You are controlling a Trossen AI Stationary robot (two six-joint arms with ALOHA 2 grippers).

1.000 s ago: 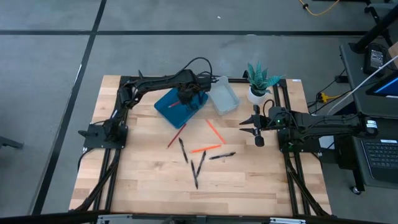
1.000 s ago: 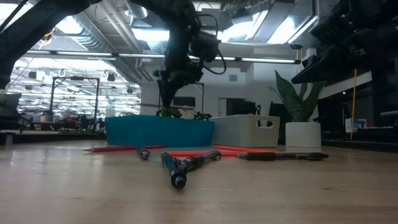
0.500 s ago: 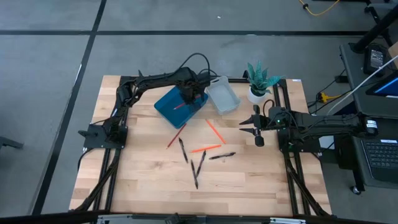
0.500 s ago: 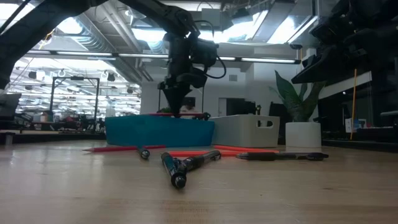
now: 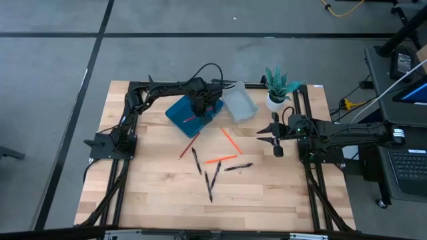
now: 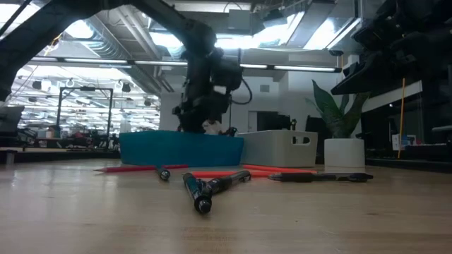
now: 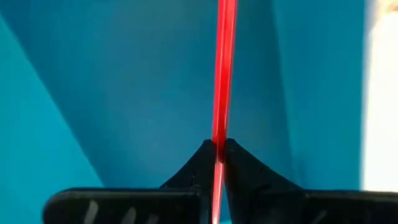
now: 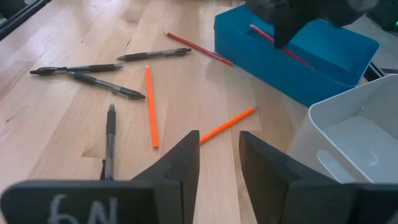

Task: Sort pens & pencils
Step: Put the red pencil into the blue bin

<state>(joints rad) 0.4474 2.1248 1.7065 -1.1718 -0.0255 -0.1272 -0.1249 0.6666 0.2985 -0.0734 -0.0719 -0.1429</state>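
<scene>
My left gripper (image 5: 202,107) points down inside the blue bin (image 5: 180,113), shut on a red pencil (image 7: 222,68). In the low view the bin's wall (image 6: 180,148) hides the pencil. On the wood lie a red pencil (image 5: 189,145), two orange pencils (image 5: 230,140) (image 5: 220,159) and several black pens (image 5: 197,160) (image 5: 238,167). My right gripper (image 8: 217,165) waits open at the table's right side, above the wood. My left gripper pinches the red pencil between its two fingertips (image 7: 208,155), near the middle of its length (image 8: 283,42). The fingers come from above and lie across the pencil. It lies about level, low in the blue bin. Whether it touches the bin's floor does not show.
A white bin (image 5: 239,105) stands just right of the blue bin, and a potted plant (image 5: 277,87) stands at the far right corner. The near half of the table holds only the scattered pens and pencils.
My left gripper has gone down into the blue bin with the red pencil, still shut on it. In the low view the pencil has sunk from rim height to behind the bin's wall.
</scene>
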